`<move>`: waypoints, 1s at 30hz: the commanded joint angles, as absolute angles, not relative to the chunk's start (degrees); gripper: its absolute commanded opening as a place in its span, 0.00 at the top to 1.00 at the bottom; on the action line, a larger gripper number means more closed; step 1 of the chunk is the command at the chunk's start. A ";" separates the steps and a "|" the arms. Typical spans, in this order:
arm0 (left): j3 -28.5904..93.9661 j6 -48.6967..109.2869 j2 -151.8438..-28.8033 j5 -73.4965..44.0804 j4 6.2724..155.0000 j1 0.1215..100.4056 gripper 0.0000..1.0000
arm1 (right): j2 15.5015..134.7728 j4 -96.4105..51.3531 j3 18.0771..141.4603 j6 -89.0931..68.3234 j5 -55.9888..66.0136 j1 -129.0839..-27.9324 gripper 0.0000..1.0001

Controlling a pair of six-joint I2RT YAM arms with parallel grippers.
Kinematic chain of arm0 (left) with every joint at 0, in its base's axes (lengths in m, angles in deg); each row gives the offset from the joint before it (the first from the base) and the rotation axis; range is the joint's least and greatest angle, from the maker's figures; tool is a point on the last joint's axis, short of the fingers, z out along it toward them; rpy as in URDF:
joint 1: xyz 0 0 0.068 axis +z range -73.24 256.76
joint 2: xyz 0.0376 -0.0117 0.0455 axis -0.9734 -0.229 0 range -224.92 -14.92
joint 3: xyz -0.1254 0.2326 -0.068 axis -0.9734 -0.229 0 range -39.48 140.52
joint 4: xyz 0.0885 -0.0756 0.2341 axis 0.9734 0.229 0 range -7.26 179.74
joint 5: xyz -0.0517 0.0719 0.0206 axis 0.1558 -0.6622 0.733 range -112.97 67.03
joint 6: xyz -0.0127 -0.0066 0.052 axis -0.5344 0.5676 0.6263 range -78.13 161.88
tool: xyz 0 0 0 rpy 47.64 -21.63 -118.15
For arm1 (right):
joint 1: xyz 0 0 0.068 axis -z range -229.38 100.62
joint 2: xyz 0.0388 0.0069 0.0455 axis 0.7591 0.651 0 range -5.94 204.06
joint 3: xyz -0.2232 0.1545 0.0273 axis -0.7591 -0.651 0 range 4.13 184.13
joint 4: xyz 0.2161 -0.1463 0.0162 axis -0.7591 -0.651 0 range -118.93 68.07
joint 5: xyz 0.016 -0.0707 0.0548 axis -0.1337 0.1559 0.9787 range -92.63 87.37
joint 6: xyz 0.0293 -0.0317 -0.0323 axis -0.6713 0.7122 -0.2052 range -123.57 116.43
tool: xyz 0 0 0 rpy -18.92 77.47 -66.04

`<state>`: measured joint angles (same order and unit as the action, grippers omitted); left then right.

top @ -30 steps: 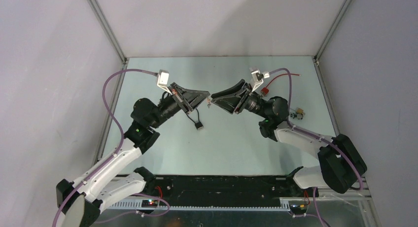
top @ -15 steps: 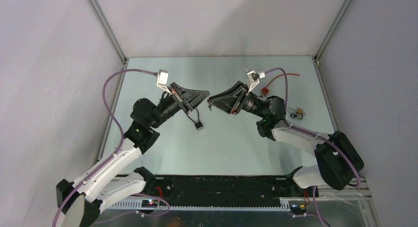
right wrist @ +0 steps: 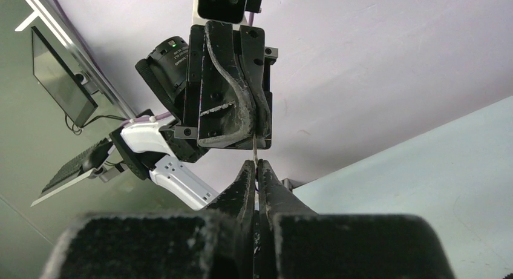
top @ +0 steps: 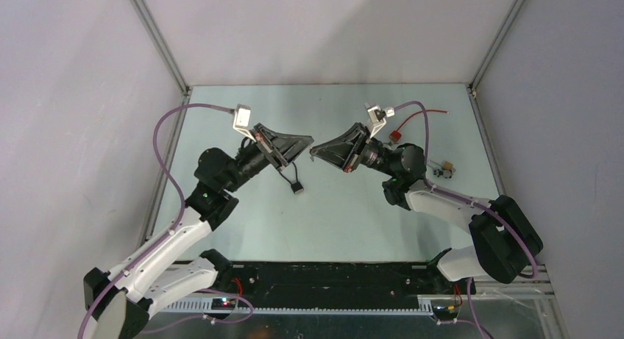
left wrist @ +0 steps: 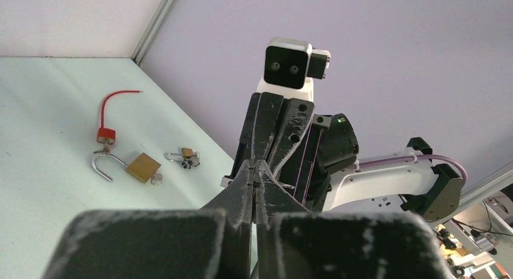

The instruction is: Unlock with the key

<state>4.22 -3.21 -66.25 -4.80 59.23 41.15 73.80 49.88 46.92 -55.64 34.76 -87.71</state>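
My left gripper and my right gripper are raised over the middle of the table, tip to tip. The right one is shut on a thin metal key, seen edge-on, whose blade reaches the left gripper's closed fingertips. The left gripper is shut; a black cord with a small black lock body lies on the table beneath it. What sits between its pads is hidden.
A red lock with a red cable shackle, a brass padlock with its shackle open and a small ring of keys lie at the table's right rear. Grey walls enclose the pale green table.
My right gripper has closed on the key, whose tip is against the left gripper's fingertips. The left arm and the black lock have not moved.
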 commanded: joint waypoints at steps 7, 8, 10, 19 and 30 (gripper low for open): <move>1.75 -1.15 -63.25 -9.37 58.69 41.11 0.60 | 72.63 49.13 49.23 -55.32 35.06 -87.44 1.00; 1.70 -0.19 -62.86 -9.88 60.40 41.37 0.53 | 72.28 47.38 49.22 -55.29 34.93 -87.39 1.00; 2.08 1.67 -61.67 -12.25 64.96 41.74 0.33 | 71.77 44.17 49.22 -55.02 34.82 -87.26 1.00; 8.61 5.89 -57.43 -40.33 100.88 43.14 0.00 | 67.00 20.33 48.17 -52.25 29.41 -86.95 1.00; 7.84 2.12 -55.68 -40.94 115.26 47.66 0.04 | 63.41 -5.97 48.17 -53.15 18.58 -87.78 1.00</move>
